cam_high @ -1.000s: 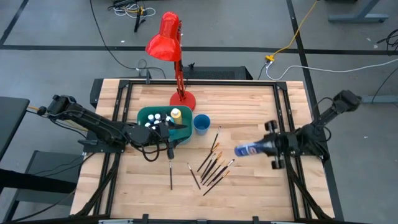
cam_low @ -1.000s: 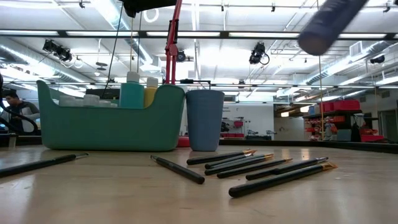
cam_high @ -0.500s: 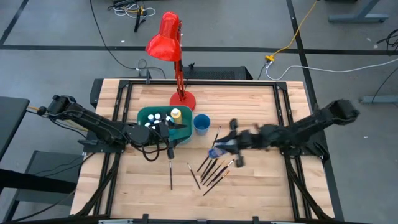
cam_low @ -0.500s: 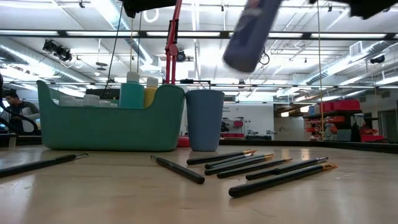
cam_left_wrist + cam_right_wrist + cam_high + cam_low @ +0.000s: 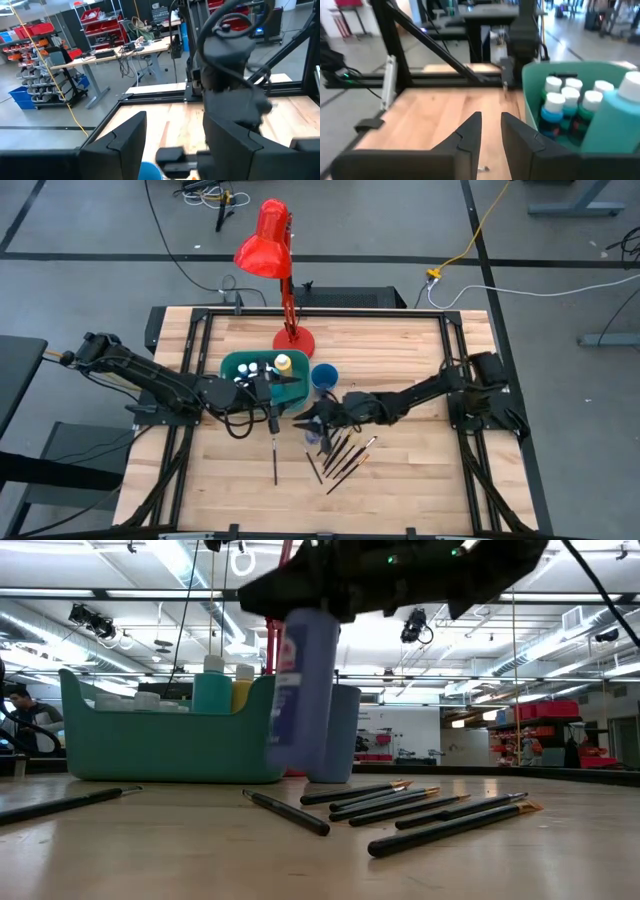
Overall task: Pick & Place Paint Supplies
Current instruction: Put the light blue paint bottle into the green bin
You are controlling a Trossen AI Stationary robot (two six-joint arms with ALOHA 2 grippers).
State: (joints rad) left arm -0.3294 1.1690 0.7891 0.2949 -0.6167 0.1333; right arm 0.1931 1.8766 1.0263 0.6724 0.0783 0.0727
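Note:
My right gripper point(image 5: 308, 423) reaches across the table to just near the teal bin's point(image 5: 240, 365) right end and is shut on a blue labelled bottle point(image 5: 305, 690). The bottle hangs in front of the blue cup point(image 5: 340, 730). Several white-capped bottles point(image 5: 570, 100) and a yellow one point(image 5: 283, 363) stand in the bin. My left gripper point(image 5: 268, 390) hovers open over the bin's near right corner, nothing between its fingers point(image 5: 125, 142). Several dark brushes point(image 5: 340, 452) lie fanned on the table, one more point(image 5: 275, 460) lying apart. My right gripper holds the blue bottle by its upper end point(image 5: 300, 615); the gripper's dark body hides the place of contact. The fingers come nearly level from the table's right. The bottle hangs upright below them, its bottom point(image 5: 295, 768) clear of the table.
A red desk lamp point(image 5: 270, 240) stands behind the bin, its base point(image 5: 293, 340) on the table's far side. Bare wood lies at the near left and near right point(image 5: 420, 470). A person point(image 5: 20, 715) sits far off in the room.
My right gripper has swept from the table's right side toward the left, sinking well down, to just beside the bin. The blue bottle went with it and has swung from a slant to hanging upright.

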